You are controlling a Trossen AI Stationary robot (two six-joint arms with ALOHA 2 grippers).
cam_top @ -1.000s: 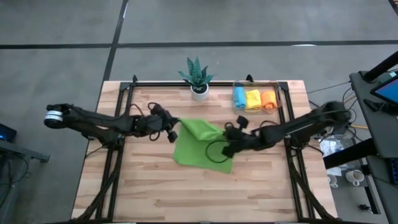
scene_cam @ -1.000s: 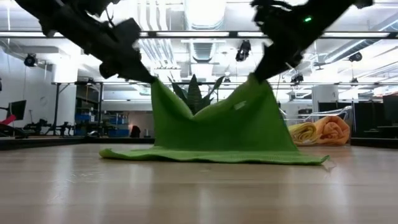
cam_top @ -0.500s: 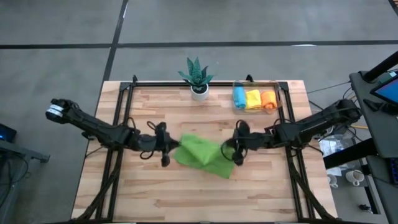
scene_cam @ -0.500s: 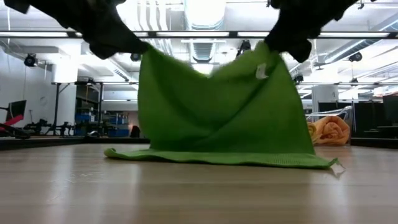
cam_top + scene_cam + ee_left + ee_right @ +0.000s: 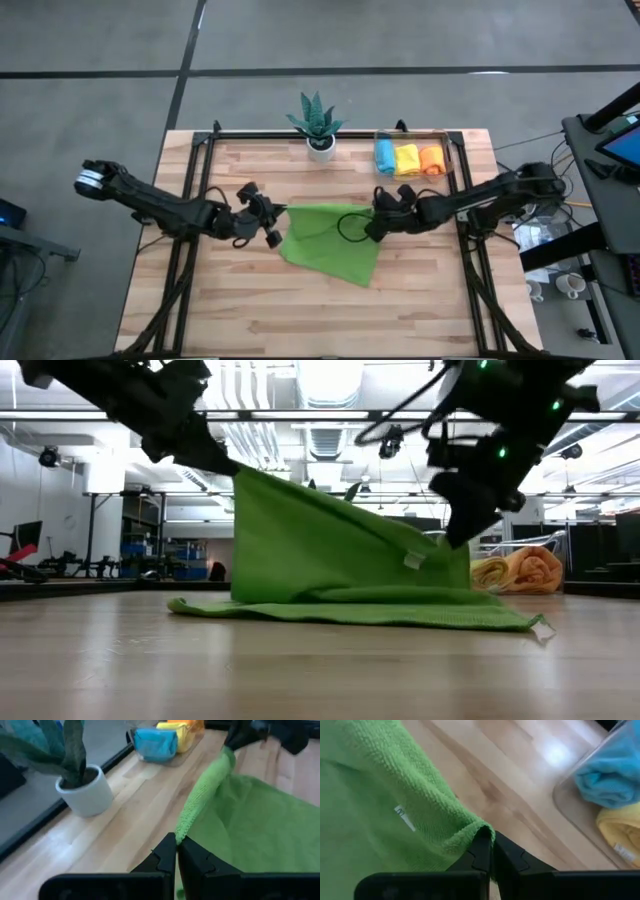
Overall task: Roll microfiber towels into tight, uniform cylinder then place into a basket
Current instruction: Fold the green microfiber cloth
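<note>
**Ana:** Towel first. Where does the green one sit?

**Ben:** The green towel [image 5: 330,243] lies near the middle of the counter [image 5: 250,310], a bit toward the far edge. Its near part rests flat on the wood, while its far edge is lifted off the surface and stretched between the two arms.

**Ana:** Who holds which corner?

**Ben:** The left gripper [image 5: 275,216] is clamped on the corner toward the counter's left edge; in its wrist view the fingers [image 5: 167,855] are pressed together with the cloth's hem pinched between them. The right gripper [image 5: 377,213] is clamped on the opposite far corner, fingers [image 5: 482,852] likewise together on a fold of green cloth.

**Ana:** Are both corners equally high?

**Ben:** No. From the low camera the left gripper's corner stands higher, and the lifted edge slopes down toward the right gripper's corner, where a small white tag [image 5: 411,561] shows on the cloth.

**Ana:** And the basket?

**Ben:** The basket [image 5: 446,152] sits at the far right corner of the counter, well apart from the green towel. Inside it lie three rolled towels side by side: a blue roll [image 5: 384,157], a yellow roll [image 5: 407,158] and an orange roll [image 5: 431,159].

**Ana:** Anything else on the counter?

**Ben:** A potted plant [image 5: 318,122] in a white pot stands at the far edge, between the basket and the counter's far left corner.
</note>
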